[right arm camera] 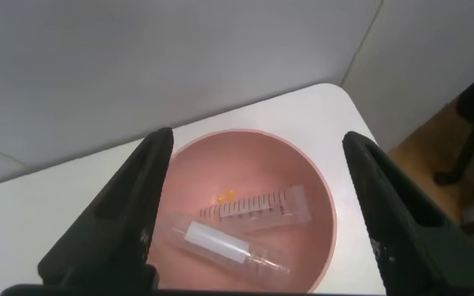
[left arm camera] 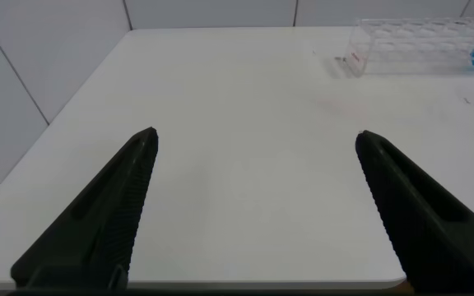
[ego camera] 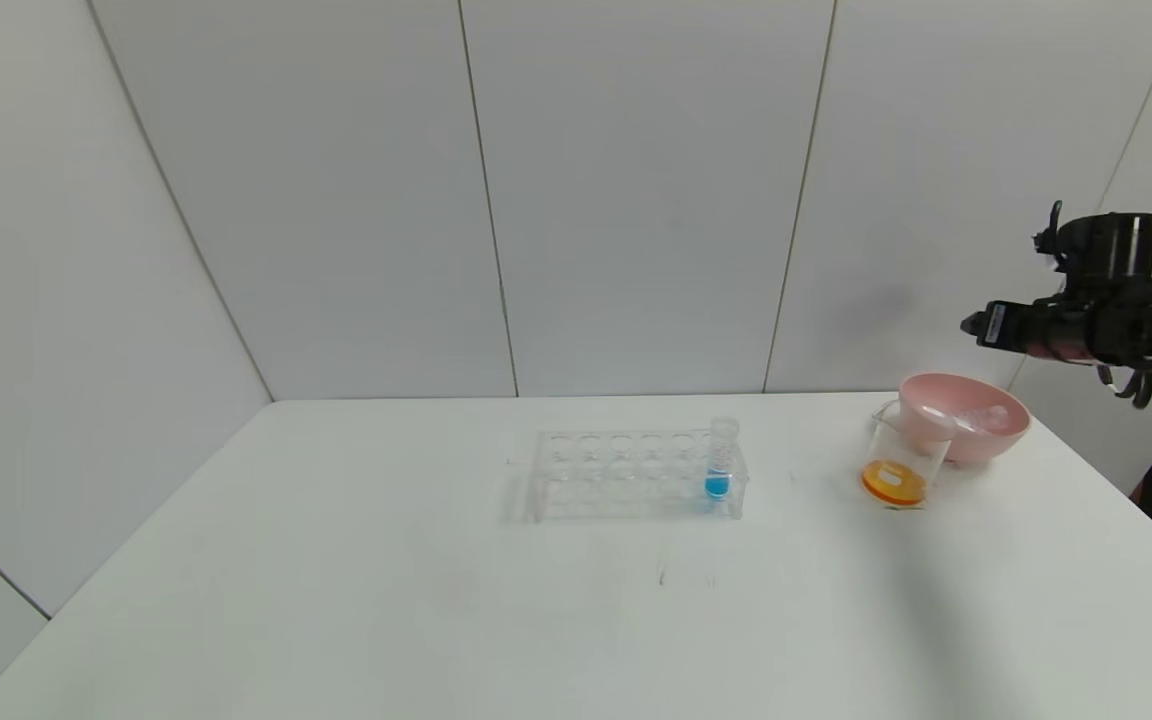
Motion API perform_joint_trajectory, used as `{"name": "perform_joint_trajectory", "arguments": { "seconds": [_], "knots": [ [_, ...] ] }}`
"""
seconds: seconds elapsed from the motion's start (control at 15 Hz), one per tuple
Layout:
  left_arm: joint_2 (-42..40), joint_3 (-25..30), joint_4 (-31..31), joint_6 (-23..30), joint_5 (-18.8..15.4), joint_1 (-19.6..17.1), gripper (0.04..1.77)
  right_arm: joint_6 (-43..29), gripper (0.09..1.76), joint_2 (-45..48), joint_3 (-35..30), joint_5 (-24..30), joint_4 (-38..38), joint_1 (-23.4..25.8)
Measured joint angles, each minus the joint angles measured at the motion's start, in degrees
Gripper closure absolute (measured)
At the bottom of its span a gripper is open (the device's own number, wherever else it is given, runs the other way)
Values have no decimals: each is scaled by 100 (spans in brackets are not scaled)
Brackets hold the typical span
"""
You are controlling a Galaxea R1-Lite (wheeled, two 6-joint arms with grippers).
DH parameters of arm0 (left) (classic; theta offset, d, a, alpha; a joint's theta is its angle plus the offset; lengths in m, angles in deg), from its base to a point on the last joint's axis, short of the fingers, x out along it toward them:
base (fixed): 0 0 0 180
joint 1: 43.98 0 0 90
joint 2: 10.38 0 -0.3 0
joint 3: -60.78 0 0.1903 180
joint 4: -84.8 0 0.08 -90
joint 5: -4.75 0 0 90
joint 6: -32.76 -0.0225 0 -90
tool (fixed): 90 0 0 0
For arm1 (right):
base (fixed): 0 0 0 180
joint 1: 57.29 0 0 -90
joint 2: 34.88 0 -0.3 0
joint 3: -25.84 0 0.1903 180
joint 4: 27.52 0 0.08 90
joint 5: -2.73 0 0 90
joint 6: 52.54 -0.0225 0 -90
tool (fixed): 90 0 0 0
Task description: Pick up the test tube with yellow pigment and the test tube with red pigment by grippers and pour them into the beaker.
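Observation:
The clear beaker [ego camera: 898, 462] stands on the table right of centre and holds orange liquid at its bottom. Behind it is a pink bowl [ego camera: 986, 440]. In the right wrist view two empty clear tubes lie in the bowl [right arm camera: 319, 185]: a graduated one [right arm camera: 262, 204] and a plain one [right arm camera: 220, 245], with small yellow drops beside them. No tube holding yellow or red liquid shows. My right gripper [ego camera: 976, 325] is open and empty, high above the bowl [right arm camera: 257, 138]. My left gripper [left arm camera: 256, 136] is open and empty over the table's near left part.
A clear many-holed rack [ego camera: 626, 480] stands mid-table with one tube of blue liquid [ego camera: 719, 462] at its right end; it also shows in the left wrist view [left arm camera: 418, 45]. The bowl sits close to the table's right edge. White wall panels stand behind the table [ego camera: 386, 600].

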Motion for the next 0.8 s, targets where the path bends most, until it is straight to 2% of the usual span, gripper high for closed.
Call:
{"name": "perform_joint_trajectory", "arguments": {
  "seconds": [0.2,0.4,0.8],
  "knots": [
    [0,0,0,0,0,0,9,37,30,612,-575,558,7,-16],
    [0,0,0,0,0,0,9,82,25,1470,-1579,878,-61,-154],
    [0,0,0,0,0,0,9,213,19,3768,-3472,1545,-101,-446]
  ]
}}
